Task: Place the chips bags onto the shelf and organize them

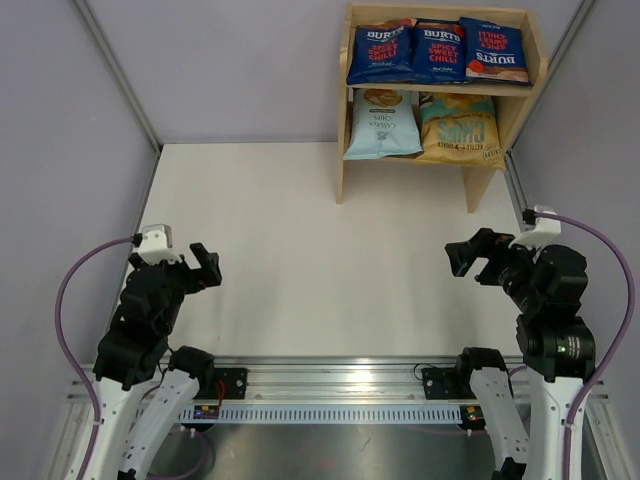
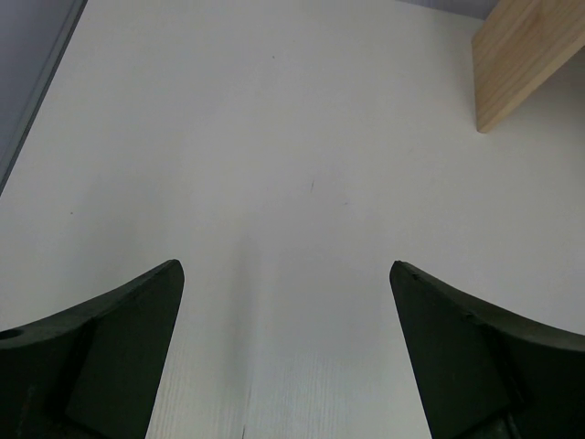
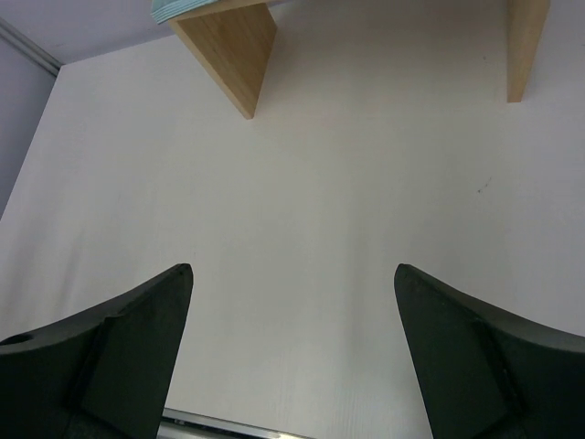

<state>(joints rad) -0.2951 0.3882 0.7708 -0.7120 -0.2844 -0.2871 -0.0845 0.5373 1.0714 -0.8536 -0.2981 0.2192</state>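
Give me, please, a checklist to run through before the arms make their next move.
1. Three dark blue bags side by side on the upper tier of the shelf: ok.
2. Light blue bag and yellow bag on the lower tier: ok.
3. No bag lying on the table: ok.
4. Left gripper, jaws wide apart and holding nothing: ok.
5. Right gripper, jaws wide apart and holding nothing: ok.
6. Lower bags seated firmly, not sliding forward: cannot tell.
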